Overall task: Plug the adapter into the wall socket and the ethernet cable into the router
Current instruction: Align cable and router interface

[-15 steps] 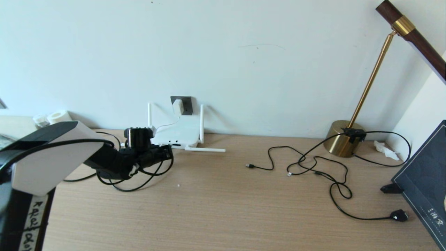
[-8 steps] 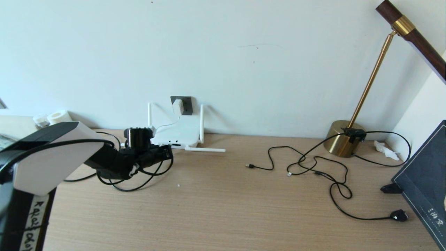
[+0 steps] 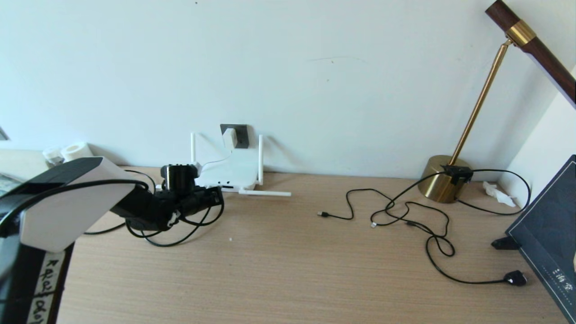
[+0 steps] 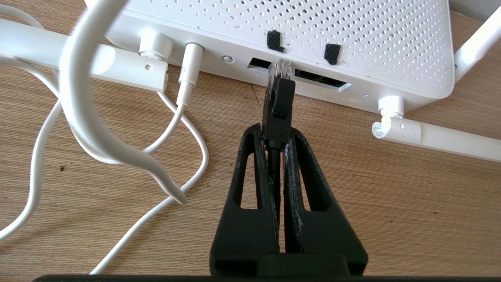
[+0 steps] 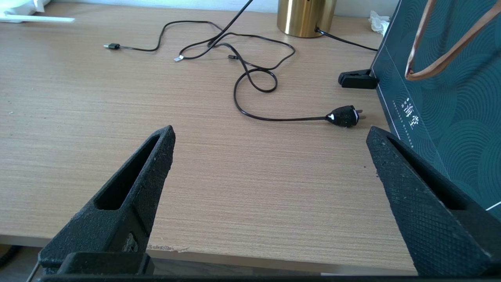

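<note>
Pinching ethernet cable [image 4: 277, 102] boot, left gripper [image 4: 276, 145] clenched | stiff plug, fragile clip; you hold behind tip | router [image 4: 313, 39] slot ahead | right gripper [image 5: 270, 164] spread, idle

Right tool [image 5: 270, 135] spread wide above desk [image 5: 117, 102]; black cable [image 5: 250, 74] beyond.

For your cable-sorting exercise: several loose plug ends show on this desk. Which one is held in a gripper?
The ethernet cable, black with a clear tip, is pinched in the left gripper at the router slot. The other black plugs lie loose on the desk.
</note>
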Tool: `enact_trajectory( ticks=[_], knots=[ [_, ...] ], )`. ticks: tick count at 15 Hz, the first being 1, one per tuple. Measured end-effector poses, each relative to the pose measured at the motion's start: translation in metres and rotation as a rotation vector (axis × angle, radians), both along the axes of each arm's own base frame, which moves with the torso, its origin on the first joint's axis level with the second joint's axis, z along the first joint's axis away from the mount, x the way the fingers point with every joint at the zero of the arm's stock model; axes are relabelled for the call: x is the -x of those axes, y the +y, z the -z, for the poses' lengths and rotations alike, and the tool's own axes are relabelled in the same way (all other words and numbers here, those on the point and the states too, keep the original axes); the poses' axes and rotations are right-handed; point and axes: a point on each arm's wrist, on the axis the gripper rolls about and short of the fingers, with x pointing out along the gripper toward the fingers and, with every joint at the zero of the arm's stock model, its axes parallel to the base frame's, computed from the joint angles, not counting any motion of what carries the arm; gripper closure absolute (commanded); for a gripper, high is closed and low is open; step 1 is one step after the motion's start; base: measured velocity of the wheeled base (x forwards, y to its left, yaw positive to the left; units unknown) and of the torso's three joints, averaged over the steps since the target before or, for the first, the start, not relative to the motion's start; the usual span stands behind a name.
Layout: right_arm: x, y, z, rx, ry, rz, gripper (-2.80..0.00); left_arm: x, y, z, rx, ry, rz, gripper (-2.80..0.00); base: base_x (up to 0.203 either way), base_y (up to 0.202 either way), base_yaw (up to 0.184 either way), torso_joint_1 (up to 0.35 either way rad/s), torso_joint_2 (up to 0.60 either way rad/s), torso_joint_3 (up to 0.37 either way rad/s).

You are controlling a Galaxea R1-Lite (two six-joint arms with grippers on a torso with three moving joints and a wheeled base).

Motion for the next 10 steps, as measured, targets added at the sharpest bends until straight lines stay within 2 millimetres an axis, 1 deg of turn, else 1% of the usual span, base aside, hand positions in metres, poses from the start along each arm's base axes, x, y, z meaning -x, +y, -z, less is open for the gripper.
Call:
enact_trajectory(
  ticks=[10],
  knots=[
    [0.0000,0.0000,0.0000,0.000,0.000,0.000,-2.80,-0.0020,0.0004,0.0012,0.001,-0.001,-0.001,0.00,0.000,0.000,0.000,0.000,0.00,0.000]
  ],
)
